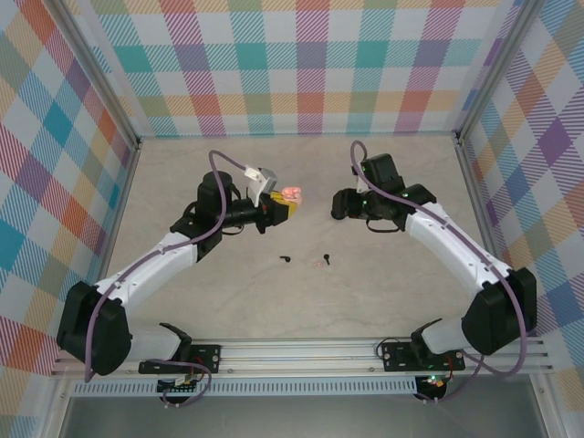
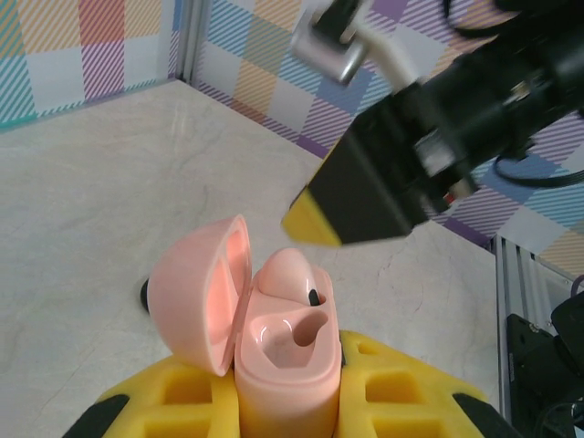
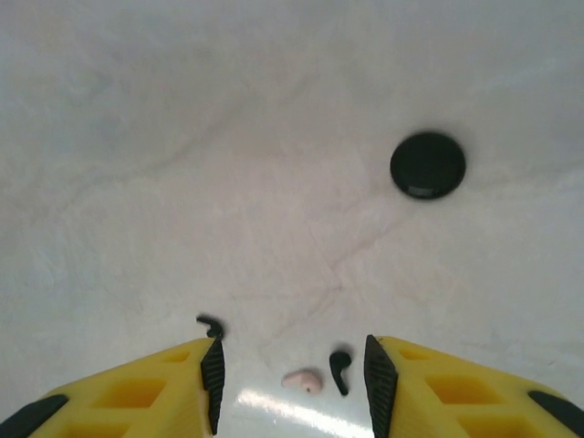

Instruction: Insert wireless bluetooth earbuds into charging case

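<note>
Pale-pink plastic charging case [image 2: 283, 365], its lid swung open, stands upright, clamped between the yellow fingers of the left gripper [image 1: 279, 206] over the middle of the beige marbled desk [image 1: 182, 173]. A seated pinkish-white earbud [image 2: 285, 272] rests inside it. The right gripper [image 3: 292, 358] hangs with jaws apart, gripping nothing. On the desk below lie a black stemmed earbud [image 3: 210, 323], a second black earbud [image 3: 339, 370] and a loose pinkish-white earbud [image 3: 302, 380]; a round black case [image 3: 427, 165] sits farther off.

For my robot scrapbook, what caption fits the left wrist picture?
Left end effector holds an open pink case with one earbud seated.
</note>
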Robot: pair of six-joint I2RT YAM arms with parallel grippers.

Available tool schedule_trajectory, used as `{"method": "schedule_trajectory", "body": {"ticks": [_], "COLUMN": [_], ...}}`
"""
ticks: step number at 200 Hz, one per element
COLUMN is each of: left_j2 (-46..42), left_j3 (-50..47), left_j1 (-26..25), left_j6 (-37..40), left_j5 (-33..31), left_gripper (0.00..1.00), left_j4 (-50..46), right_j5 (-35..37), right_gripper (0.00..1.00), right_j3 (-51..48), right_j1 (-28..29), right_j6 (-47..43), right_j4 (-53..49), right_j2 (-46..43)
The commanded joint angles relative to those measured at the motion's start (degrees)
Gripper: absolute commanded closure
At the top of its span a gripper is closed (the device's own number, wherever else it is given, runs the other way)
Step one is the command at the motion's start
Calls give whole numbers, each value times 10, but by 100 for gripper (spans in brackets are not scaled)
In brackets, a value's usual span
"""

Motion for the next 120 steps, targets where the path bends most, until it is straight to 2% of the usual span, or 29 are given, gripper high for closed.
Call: {"method": "schedule_trajectory", "body": {"ticks": [1,33,120], "left_j2": [-35,-53,-60], "left_j3": [-2,-3,-6], "left_j1": [-2,-2,-3], "left_j6": [23,31,32], "left_j5": [-7,-12,-17], "left_gripper": [93,93,93], "left_j4": [-33,-49,-50], "right_j5": [-75,-109,-125], "right_gripper": [53,53,53], "right_j3": [-31,-67,-54], "right_j1": [3,20,98], "right_j6": [24,55,90], "right_j4": [-35,-19,-36], "right_j2": [26,42,141]}}
